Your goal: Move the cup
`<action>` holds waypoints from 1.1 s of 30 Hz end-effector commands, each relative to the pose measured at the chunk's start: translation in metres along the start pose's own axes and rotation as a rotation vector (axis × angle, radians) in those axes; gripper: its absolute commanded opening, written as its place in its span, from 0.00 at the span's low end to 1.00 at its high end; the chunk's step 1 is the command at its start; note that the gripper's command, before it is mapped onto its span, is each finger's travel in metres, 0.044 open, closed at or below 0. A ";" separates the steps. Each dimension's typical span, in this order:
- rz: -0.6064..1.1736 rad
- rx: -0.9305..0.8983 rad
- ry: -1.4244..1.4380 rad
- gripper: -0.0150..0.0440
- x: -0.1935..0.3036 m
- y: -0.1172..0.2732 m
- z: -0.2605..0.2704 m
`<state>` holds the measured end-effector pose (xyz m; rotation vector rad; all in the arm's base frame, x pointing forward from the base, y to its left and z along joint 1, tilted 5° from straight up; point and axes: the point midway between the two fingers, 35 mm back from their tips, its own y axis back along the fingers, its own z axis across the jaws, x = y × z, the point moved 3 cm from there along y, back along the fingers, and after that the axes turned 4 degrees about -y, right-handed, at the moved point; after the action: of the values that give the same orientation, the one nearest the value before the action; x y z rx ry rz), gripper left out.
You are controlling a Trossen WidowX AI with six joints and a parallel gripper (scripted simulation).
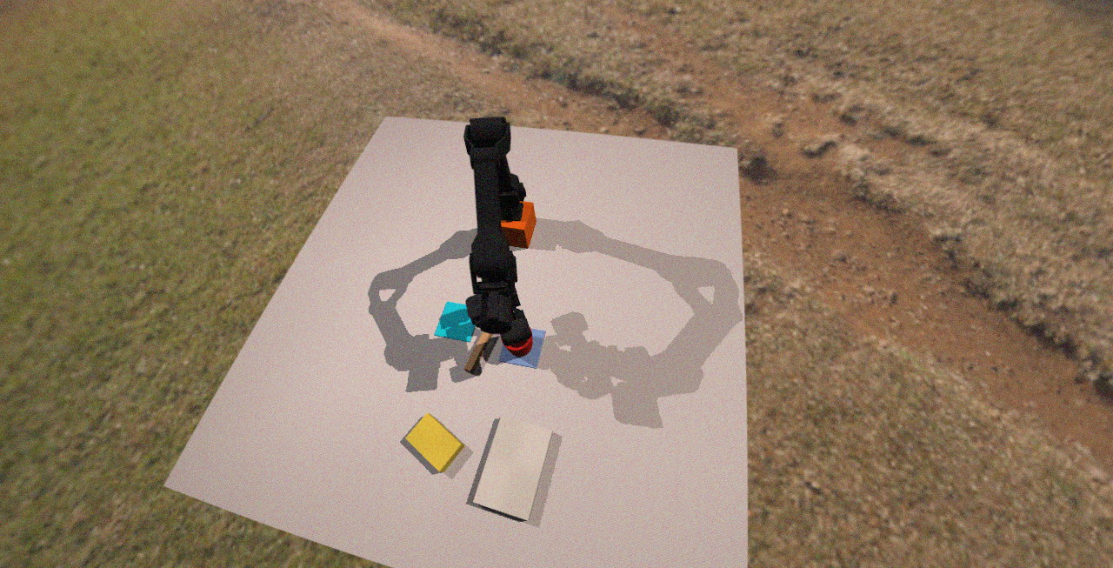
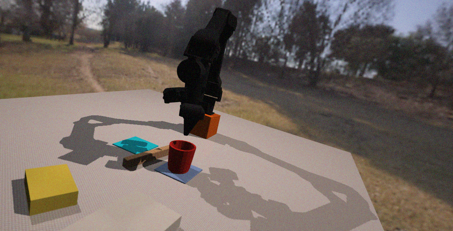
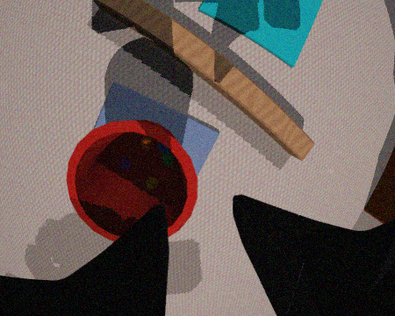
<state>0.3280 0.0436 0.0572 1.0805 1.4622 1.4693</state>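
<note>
Tool [image 3: 197, 205] first: hung above the cup [image 3: 132, 178], pointed down at the counter [image 3: 338, 65], fingers partway spread, pinched nothing. Showed bare counter in the gap between the jaws. Overlapped the cup's rim with one fingertip [image 3: 154, 223] in the wrist view, yet stood clear above the cup in the exterior view.

Found the cup upright on the blue pad [image 3: 200, 140], about at the middle of it. Made out a few dim specks inside the cup, probably the marbles [image 3: 154, 182]; too dark to count.

Saw the wooden bar [image 3: 245, 100] lying close beside the cup, between it and the cyan pad [image 3: 262, 3]; could not judge whether bar and cup touched.

Noted the orange block [image 2: 207, 125] behind the cup, under the arm. Noted the yellow block [image 2: 50, 186] and a pale slab [image 2: 126, 213] well apart from the cup, on its opposite side.
</note>
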 end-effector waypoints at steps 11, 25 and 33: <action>0.007 0.008 -0.023 0.50 -0.002 -0.012 0.004; 0.007 0.008 -0.023 0.50 -0.002 -0.035 0.004; 0.007 0.009 -0.023 0.50 -0.002 -0.048 0.003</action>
<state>0.3315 0.0439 0.0150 1.0989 1.4543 1.4509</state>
